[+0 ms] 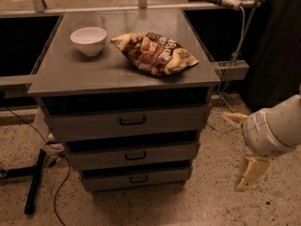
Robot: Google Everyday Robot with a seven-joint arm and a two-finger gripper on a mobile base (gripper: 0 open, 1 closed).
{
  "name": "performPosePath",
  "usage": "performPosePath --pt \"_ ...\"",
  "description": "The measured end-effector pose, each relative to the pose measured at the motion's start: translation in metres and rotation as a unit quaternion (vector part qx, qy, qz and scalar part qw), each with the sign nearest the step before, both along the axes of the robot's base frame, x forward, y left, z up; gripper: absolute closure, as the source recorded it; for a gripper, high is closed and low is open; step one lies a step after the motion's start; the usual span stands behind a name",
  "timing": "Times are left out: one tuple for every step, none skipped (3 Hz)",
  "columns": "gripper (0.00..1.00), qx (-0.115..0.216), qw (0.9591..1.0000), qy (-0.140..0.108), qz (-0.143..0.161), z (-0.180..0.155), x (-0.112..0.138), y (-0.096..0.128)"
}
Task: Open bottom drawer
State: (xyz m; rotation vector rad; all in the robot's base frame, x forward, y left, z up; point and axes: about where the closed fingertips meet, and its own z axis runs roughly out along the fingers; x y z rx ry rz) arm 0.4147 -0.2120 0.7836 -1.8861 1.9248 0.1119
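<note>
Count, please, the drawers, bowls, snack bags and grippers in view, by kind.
Drawers: 3, top drawer, middle drawer, bottom drawer
Bowls: 1, white bowl on the cabinet top
Snack bags: 1, snack bag beside it
Grippers: 1, gripper low, right of the cabinet
Total: 6

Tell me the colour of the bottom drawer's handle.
Black, on the grey bottom drawer, clearest in the camera view; the gripper hangs right of it.
</note>
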Motion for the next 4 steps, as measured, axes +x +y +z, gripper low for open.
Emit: performPosePath --pt "0.00 0.000 1.0000 0.000 0.000 0.000 0.000 0.000" --pt "0.00 0.015 0.9996 0.024 0.001 -0.020 0.001 0.007" --pt "0.00 0.043 0.9979 0.048 0.010 -0.072 0.004 0.014" --pt "0.00 0.075 0.9958 0.045 0.029 -0.126 0.012 0.020"
